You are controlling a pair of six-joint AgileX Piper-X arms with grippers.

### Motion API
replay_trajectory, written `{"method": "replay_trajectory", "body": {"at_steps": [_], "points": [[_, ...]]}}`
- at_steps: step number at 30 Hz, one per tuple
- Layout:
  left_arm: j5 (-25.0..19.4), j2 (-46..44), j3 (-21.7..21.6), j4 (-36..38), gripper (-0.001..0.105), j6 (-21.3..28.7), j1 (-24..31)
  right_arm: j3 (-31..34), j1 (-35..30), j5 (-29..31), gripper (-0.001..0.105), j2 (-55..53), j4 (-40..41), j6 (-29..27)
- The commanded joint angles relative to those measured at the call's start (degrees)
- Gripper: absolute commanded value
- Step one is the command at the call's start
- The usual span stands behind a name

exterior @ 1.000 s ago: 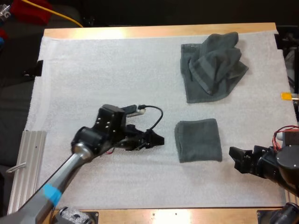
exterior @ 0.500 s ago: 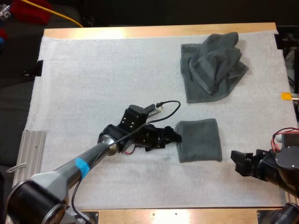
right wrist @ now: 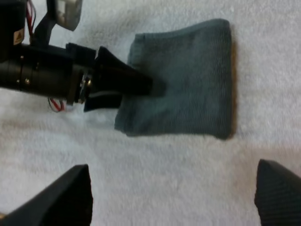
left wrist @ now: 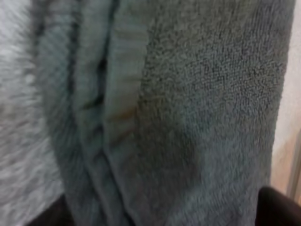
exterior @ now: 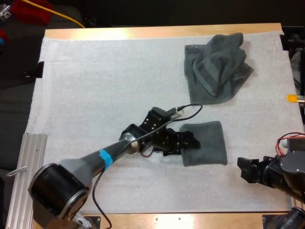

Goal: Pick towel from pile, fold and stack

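A folded dark grey-green towel [exterior: 209, 143] lies flat on the white mat [exterior: 95, 86], right of centre. My left gripper [exterior: 190, 142] is open at the towel's left edge, with one finger [right wrist: 136, 81] reaching over the cloth. In the left wrist view the folded towel [left wrist: 188, 117] spans the gap between the dark fingertips [left wrist: 277, 207], its layered hem close up. A crumpled towel [exterior: 217, 67] lies at the far right. My right gripper [exterior: 245, 169] is open near the front right, apart from the folded towel [right wrist: 193, 80]. Its fingers [right wrist: 277, 188] stand wide over bare mat.
A ribbed metal rail [exterior: 28, 162] lies along the mat's left front edge. The wooden table edge [exterior: 157, 32] runs along the far side. Bare mat stretches across the left and middle.
My left arm has reached to the right across the mat, from the middle to the folded towel's left edge. The right gripper has drifted slightly toward the front right.
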Motion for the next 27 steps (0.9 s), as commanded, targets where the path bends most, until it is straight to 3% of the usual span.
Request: {"method": "replay_trajectory", "body": {"at_steps": [1, 8, 17, 25, 27], "points": [[0.39, 0.43, -0.83, -0.24, 0.072, -1.17, -0.59, -0.44, 0.12, -0.36, 0.07, -0.03, 0.4, 0.02], [1.3, 2.3, -3.66, 0.6, 0.072, -4.42, -1.77, -0.44, 0.12, -1.32, 0.07, -0.03, 0.39, 0.02], [2.18, 2.78, -5.0, 2.44, 0.062, -4.41, -2.47, -0.44, 0.12, -1.36, 0.07, -0.03, 0.39, 0.02], [1.29, 2.78, -5.0, 3.2, 0.004, 2.23, -2.47, -0.44, 0.12, -1.24, 0.07, -0.03, 0.39, 0.02], [2.28, 2.78, -5.0, 3.1, 0.0, 3.68, -2.47, -0.44, 0.12, -1.1, 0.07, -0.03, 0.39, 0.02]]}}
